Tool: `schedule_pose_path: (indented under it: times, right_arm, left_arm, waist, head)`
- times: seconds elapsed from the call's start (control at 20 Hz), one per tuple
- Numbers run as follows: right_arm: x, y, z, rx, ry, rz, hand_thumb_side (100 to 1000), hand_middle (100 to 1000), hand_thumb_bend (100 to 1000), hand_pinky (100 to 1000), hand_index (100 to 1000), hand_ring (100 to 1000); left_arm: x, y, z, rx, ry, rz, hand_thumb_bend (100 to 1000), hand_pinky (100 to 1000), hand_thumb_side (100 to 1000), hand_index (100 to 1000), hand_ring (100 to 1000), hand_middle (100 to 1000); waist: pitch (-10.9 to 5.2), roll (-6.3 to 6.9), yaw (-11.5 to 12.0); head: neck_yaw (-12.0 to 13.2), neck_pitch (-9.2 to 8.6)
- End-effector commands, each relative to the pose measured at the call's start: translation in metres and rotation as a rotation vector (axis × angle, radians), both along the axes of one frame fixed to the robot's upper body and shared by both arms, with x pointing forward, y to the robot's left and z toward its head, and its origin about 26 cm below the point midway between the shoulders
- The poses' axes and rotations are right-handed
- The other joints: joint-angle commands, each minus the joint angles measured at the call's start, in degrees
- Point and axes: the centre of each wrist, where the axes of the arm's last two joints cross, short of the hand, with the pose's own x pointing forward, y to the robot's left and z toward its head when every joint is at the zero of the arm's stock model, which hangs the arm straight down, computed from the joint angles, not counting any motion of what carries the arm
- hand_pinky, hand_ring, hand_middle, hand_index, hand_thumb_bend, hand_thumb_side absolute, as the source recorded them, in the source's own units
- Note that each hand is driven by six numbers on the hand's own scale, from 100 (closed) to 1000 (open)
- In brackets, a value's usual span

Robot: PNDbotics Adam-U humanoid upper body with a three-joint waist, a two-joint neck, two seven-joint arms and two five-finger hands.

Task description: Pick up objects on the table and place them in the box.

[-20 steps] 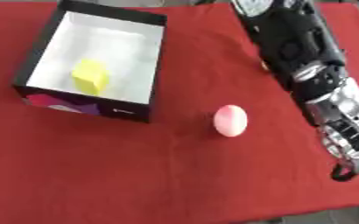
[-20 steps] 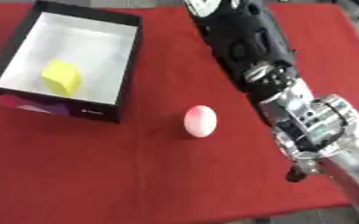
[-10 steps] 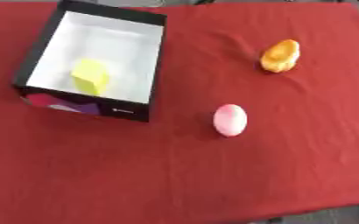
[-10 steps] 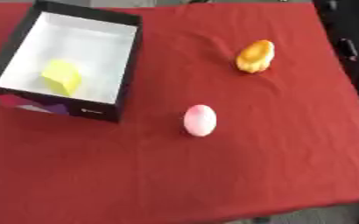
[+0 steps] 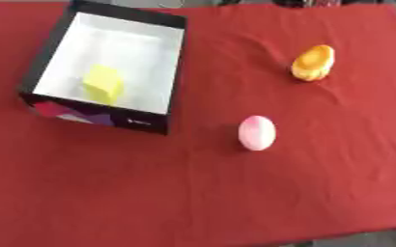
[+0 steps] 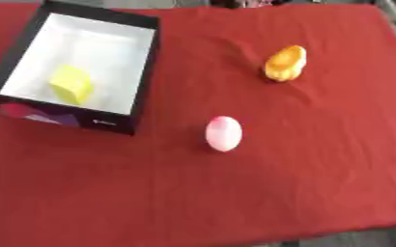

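Neither of your hands shows in either view. On the red-covered bench (image 5: 150, 193), a pink ball (image 5: 257, 132) lies just right of the box (image 5: 174, 72), an orange object (image 5: 313, 62) sits farther right, and a yellow block (image 5: 103, 84) rests inside the box.

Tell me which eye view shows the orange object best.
The left eye view, by a little: the orange object shows whole there on the red cloth, with its paler top and darker lower part easier to tell apart. The right eye view shows it whole too, nearly the same, further from the picture's right edge.
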Motion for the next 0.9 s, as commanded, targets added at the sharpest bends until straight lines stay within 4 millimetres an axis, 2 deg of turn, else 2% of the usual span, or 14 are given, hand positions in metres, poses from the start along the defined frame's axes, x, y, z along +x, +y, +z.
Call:
schedule_pose_path:
  times: [0.05, 0.4, 0.9]
  right_arm:
    - [-0.010, -0.001, 0.005, -0.057, -0.027, 0.035, 412, 809, 529, 895, 851, 837]
    - [-0.006, 0.005, -0.014, -0.141, 0.020, 0.092, 423, 807, 530, 893, 851, 834]
    - [-0.001, 0.008, -0.041, -0.198, 0.113, 0.081, 439, 812, 539, 897, 856, 837]
  left_arm:
    - [-0.009, -0.007, 0.004, 0.031, -0.044, 0.009, 816, 840, 599, 841, 710, 756]
    - [-0.024, -0.019, -0.023, 0.018, -0.009, 0.017, 815, 839, 597, 840, 705, 753]
    - [-0.034, -0.030, -0.045, 0.043, -0.002, 0.050, 809, 842, 599, 841, 703, 753]
  waist:
    - [-0.28, 0.05, 0.07]
    - [0.29, 0.19, 0.40]
    - [0.67, -0.14, 0.87]
  head:
    - [-0.04, -0.74]
    - [-0.67, -1.22]
    - [-1.26, -1.40]
